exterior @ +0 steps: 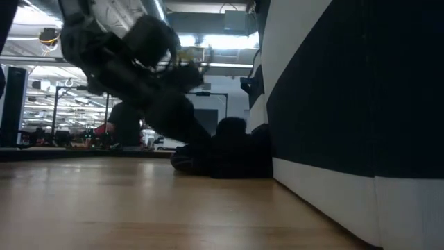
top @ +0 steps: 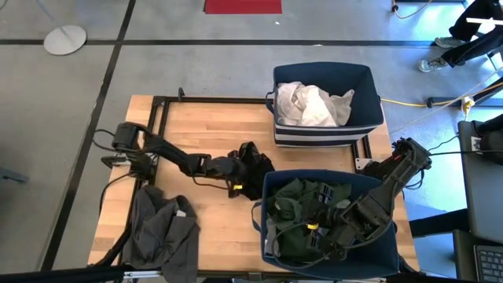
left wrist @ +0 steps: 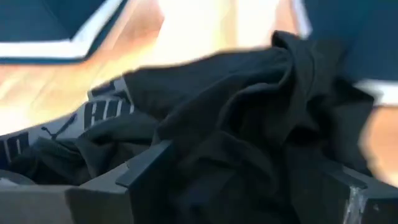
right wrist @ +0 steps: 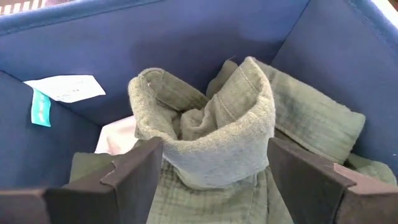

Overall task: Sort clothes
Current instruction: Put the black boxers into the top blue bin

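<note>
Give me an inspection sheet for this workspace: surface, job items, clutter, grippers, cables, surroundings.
Surface: wooden table, mostly bare at the far left.
Job's things: black garment on the table beside the near bin; dark green garment inside that bin; white garment in the far bin; charcoal grey garment hanging over the near left edge.
Clutter: nothing seen.
Grippers: left gripper at the black garment, fingers apart with cloth between them; right gripper inside the near bin, fingers open around a fold of the green garment.
Cables: yellow cable on the floor, right.
Surroundings: grey floor, red mat at the far side.
</note>
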{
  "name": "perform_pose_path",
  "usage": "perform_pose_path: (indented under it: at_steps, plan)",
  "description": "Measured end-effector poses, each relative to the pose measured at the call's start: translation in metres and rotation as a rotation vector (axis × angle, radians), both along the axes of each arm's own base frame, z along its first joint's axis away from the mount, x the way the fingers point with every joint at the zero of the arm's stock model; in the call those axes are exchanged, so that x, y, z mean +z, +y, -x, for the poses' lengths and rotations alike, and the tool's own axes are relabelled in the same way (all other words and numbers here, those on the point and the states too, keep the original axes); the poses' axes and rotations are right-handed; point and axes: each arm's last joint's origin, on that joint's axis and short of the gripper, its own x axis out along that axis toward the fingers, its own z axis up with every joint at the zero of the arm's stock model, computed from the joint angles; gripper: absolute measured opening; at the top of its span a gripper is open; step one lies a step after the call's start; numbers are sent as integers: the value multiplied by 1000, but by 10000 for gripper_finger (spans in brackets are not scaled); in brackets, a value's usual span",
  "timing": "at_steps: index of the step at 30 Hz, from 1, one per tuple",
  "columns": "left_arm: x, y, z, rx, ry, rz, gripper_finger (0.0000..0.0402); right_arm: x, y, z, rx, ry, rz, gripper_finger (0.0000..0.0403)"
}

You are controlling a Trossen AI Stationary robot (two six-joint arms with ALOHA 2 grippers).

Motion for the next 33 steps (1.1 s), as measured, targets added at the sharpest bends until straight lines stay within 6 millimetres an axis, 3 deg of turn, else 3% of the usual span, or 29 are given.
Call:
perform_pose_path:
  at_steps: [5, 8, 17, 20, 26, 33]
  plan:
    - [-21, 2, -13, 2, 55, -17, 266, 0, 0, 0, 0, 0, 0, 292]
    - [-29, 1, -19, -5, 80, -20, 242, 0, 0, 0, 0, 0, 0, 292]
    - [-33, 0, -17, -32, 155, -51, 75, 4, 1, 0, 8, 1, -24, 292]
    - [-27, 1, -13, -30, 187, -54, 25, 20, 2, -1, 17, -33, -75, 292]
    - [-4, -6, 0, -25, 236, -90, 29, 56, -1, 1, 47, -156, -98, 292]
    - [43, -25, 22, 57, 210, -233, 23, 80, -5, -6, 85, -346, 107, 292]
